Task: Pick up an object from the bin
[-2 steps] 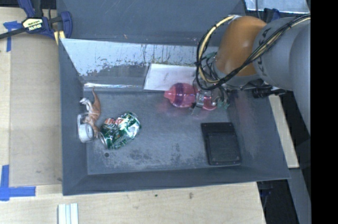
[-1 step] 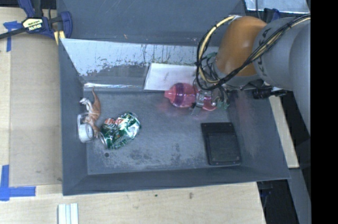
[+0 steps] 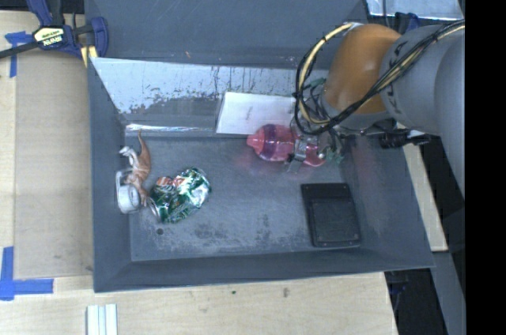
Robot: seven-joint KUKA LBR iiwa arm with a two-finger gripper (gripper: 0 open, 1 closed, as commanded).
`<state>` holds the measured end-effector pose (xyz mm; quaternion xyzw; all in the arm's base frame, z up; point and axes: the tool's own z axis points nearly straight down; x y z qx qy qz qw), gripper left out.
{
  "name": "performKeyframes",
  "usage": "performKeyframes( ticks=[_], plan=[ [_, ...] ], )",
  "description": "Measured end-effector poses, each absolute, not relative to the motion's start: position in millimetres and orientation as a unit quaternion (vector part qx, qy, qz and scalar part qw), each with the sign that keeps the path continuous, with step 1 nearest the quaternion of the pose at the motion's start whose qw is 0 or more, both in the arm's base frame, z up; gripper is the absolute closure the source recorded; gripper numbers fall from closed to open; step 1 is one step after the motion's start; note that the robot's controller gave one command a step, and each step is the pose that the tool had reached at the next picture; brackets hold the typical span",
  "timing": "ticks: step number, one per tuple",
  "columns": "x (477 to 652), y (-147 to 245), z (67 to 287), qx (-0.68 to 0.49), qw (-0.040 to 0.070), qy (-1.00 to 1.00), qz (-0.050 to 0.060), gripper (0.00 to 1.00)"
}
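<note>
Reaches in from the right under an orange wrist cover [image 3: 360, 77] wrapped in looped cables, with the hand [image 3: 307, 153] down low in the right-centre of the grey metal bin [image 3: 237, 17]. Sits right at the right end of a translucent pink rounded plastic object [image 3: 269, 144], touching it or all but touching it. Cannot tell whether clenched, released or grasping, with the tip lost among dark wrist parts and cables. Lying on its side near the foot of the back wall, that pink object, with a further bit of pink just past the hand on the right. Just behind it, leaning on the sloped back wall, a flat white rectangular card [image 3: 251, 112]. Toward the front on the right, apart from the hand, a flat black square pad [image 3: 332, 213]. Well apart on the left of the floor, a crumpled green, white and red foil wrapper [image 3: 180, 195]. Just beside that, a small silvery-white roll [image 3: 126, 197], with a thin orange-brown scrap [image 3: 142, 161] touching it from above.
</note>
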<state>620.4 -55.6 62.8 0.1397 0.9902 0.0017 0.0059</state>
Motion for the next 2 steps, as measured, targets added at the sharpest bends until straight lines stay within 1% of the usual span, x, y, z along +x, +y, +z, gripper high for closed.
performKeyframes(
  ticks=[1, 2],
  plan=[
    [618.6, -56, 76, 0.136, 0.003, 0.991, 0.001, 1.00],
    [619.2, -56, 93, 0.136, 0.004, 0.991, 0.001, 1.00]
  ],
)
